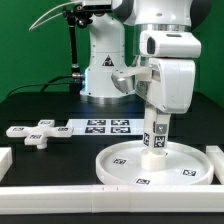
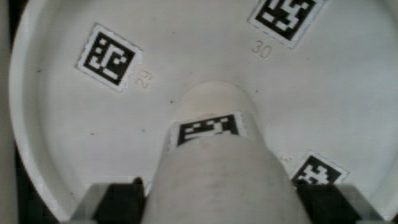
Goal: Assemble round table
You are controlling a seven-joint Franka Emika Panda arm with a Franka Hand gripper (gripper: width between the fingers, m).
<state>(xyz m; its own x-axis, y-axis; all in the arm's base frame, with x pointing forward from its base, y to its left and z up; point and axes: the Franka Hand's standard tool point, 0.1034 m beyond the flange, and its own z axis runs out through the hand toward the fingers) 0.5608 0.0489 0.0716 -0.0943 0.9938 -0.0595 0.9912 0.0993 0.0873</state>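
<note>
Black worktop (image 1: 40,105): large white rimmed round plastic disc (image 1: 165,165) lies at the exterior view's right. The fingers (image 2: 118,203) grip the short white cylinder leg (image 1: 157,140), upright over the disc's centre (seating in hub not discernible).

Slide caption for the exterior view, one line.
Panda end effector holds the cylinder leg upright over the round disc; cross-shaped foot lies apart at the exterior view's left.
</note>
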